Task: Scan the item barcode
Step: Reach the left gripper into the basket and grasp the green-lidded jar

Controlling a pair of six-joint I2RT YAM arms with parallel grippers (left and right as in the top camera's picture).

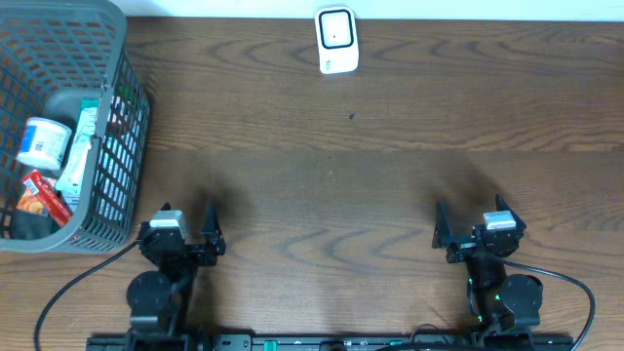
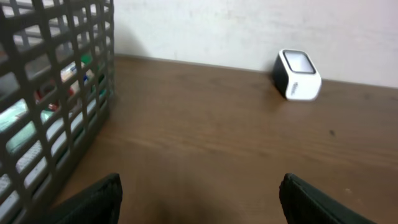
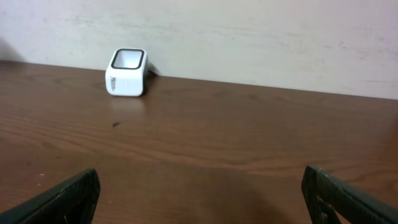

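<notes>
Grey mesh basket (image 1: 122, 58) holds the goods at far left; both grippers are empty.
White tub (image 1: 44, 141) and red packet (image 1: 39, 195) lie crowded inside it, and the left gripper (image 2: 199, 199) hangs just beside it, jaws well apart. Reaching in could snag the wall or lift two items. Scanner (image 1: 336, 41) stands far back; the right gripper (image 3: 199, 196), spread wide, holds nothing.

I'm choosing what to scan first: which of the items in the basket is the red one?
The small red packet, low in the gray basket; the round tub and long pack beside it are mostly white.
</notes>
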